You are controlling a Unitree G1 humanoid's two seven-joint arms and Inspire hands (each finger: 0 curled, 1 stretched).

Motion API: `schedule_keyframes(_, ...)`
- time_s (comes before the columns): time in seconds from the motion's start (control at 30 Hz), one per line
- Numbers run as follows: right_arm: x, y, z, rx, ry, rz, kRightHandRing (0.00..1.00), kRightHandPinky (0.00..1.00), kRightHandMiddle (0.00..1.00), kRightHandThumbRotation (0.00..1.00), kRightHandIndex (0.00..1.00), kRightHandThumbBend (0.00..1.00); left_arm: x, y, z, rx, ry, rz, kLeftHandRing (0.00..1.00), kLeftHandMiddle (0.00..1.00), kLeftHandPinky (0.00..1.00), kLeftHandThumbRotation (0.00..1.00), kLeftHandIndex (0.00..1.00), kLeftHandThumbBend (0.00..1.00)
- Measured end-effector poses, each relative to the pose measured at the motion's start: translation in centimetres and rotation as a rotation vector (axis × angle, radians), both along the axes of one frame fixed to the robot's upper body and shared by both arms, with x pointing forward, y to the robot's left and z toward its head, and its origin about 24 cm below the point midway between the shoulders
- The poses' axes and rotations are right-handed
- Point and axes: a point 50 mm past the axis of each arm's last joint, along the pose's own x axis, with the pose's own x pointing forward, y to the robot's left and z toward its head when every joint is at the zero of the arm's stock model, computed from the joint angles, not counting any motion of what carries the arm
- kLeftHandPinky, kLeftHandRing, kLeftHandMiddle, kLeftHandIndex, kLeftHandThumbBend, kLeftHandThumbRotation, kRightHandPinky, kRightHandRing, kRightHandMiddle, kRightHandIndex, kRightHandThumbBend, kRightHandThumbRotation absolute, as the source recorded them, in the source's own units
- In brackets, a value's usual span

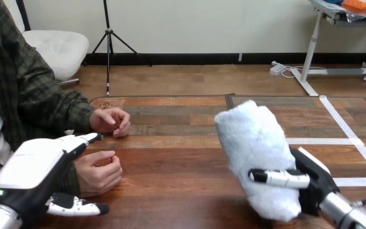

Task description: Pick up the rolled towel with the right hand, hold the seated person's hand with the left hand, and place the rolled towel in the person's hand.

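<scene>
Rolled towel, white and fluffy, stands at the near right of the wooden desk, held by the robot's right hand. It is nearly upright, with its top leaning a little toward the left. The right hand comes in from the lower right corner and grips the lower half of the towel, with one black-and-white finger wrapped across the front and the palm against the right side. Whether the towel's lower end touches the desk cannot be told. At the near left, the robot's left hand reaches forward with its white back facing up. Its fingers are stretched out straight and its thumb is spread apart below them, and it grips nothing. The person's nearer hand rests on the desk as a loose fist, just beyond the left hand, in the gap between the straight fingers and the thumb. Whether the two touch is unclear. A little further back, the person's farther hand also lies loosely curled on the desk, apart from the nearer one. Both are well apart from the towel. Strips of white tape cross the desk's far right.
</scene>
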Motion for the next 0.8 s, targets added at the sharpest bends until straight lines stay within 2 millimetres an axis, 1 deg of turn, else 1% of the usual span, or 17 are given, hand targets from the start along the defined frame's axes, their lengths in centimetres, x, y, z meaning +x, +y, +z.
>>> schedule_keyframes(0.43,-1.9,0.1,0.0,0.004,0.01,0.002,0.18,0.13,0.25,0.0,0.37,0.86,1.0,1.6,-0.4,0.034,0.035,0.045,0.86,0.85,0.82,0.35,0.86,1.0)
schedule_keyframes(0.63,-2.7,0.1,0.2,-0.003,0.01,0.005,0.17,0.12,0.25,0.0,0.35,0.85,1.4,2.4,-0.9,0.06,0.059,0.071,0.86,0.85,0.81,0.36,0.85,1.0)
schedule_keyframes(0.8,-3.3,0.2,0.5,-0.007,0.003,0.01,0.17,0.12,0.26,0.0,0.34,0.87,1.8,3.1,-1.4,0.082,0.085,0.09,0.85,0.85,0.8,0.37,0.85,1.0)
